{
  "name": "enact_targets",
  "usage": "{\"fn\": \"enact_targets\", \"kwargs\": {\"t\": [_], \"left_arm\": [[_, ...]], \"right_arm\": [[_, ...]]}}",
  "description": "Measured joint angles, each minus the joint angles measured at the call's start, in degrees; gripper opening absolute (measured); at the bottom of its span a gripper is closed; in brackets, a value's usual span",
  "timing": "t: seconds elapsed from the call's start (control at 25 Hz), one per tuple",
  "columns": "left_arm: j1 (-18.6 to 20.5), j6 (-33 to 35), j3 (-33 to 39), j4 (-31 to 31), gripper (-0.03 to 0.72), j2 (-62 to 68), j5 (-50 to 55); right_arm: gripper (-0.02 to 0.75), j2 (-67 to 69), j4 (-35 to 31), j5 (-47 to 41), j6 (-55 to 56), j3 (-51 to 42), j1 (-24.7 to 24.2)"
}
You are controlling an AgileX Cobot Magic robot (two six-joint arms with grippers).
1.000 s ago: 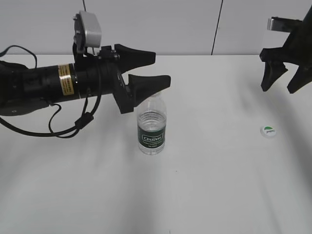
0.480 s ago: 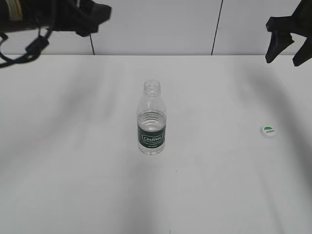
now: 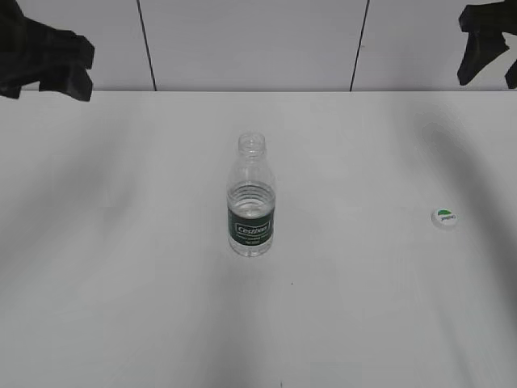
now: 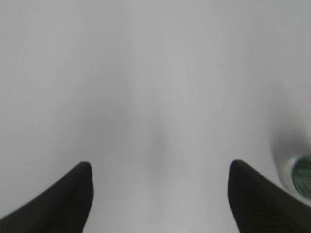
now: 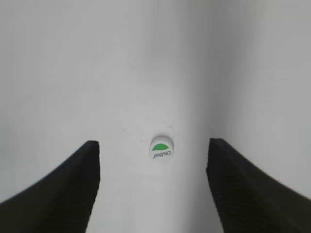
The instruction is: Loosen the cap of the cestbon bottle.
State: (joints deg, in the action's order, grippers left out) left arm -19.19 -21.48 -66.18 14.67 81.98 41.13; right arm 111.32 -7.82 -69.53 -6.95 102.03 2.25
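Note:
The clear Cestbon bottle point(image 3: 252, 198) stands upright at the middle of the white table, neck open, with no cap on it. A blurred part of it shows at the right edge of the left wrist view point(image 4: 301, 175). The white and green cap point(image 3: 443, 217) lies flat on the table to the right; it also shows in the right wrist view point(image 5: 161, 150). My left gripper point(image 4: 158, 170) is open and empty, raised at the far left point(image 3: 48, 65). My right gripper point(image 5: 153, 145) is open and empty, high above the cap at the top right point(image 3: 489, 52).
The white table point(image 3: 323, 307) runs back to a pale panelled wall point(image 3: 250, 40) with dark vertical seams. Nothing else stands on the table.
My left arm has pulled away from the bottle to the far left and up. My right gripper has risen toward the top right corner. Bottle and cap have not moved.

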Motion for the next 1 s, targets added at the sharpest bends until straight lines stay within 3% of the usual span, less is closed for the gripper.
{"fn": "enact_targets", "kwargs": {"t": [0.12, 0.4, 0.76, 1.0], "left_arm": [[-0.05, 5.52, -2.44, -6.58, 0.510, 0.00, 8.82], [1.03, 7.43, -6.95, -8.04, 0.510, 0.00, 26.79], [1.38, 11.01, -6.89, -10.00, 0.510, -0.47, 28.55], [1.38, 12.20, 0.40, -10.10, 0.510, -7.41, 28.55]], "right_arm": [[0.529, -1.37, 0.82, 0.00, 0.00, -0.05, 0.00], [0.529, -9.98, 1.05, 0.00, 0.26, -6.75, 0.00], [0.529, -29.70, -1.54, -0.04, 2.51, -27.90, 0.00], [0.529, -46.98, -1.98, -0.12, 2.63, -40.01, 0.00]]}}
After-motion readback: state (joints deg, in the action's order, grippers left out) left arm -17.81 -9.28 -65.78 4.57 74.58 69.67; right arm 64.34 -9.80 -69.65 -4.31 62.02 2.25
